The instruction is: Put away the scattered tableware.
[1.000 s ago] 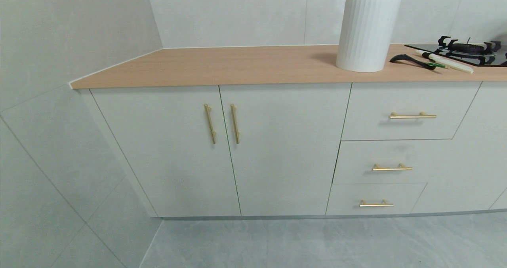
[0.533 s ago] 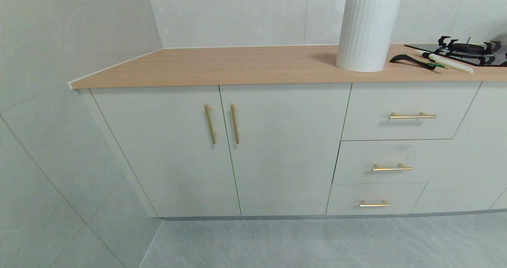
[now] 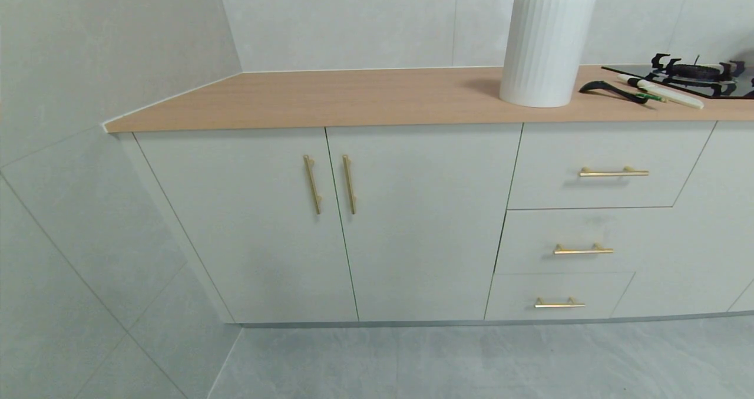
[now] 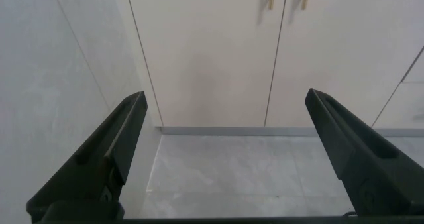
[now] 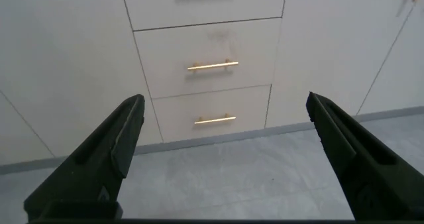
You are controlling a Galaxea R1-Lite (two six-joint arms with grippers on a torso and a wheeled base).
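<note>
Tableware lies on the counter beside the ribbed holder; left gripper and right gripper hang spread and empty, so drive closer and raise them before you reach

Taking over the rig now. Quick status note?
Left gripper: open, empty, low before the cabinet doors.
Right gripper: open, empty, facing the drawers.
Black utensil and long white utensil lie on the countertop beside the white ribbed container, near the stove.
Done: nothing; doors and drawers shut.
Left: pick up both utensils and stow them.
</note>
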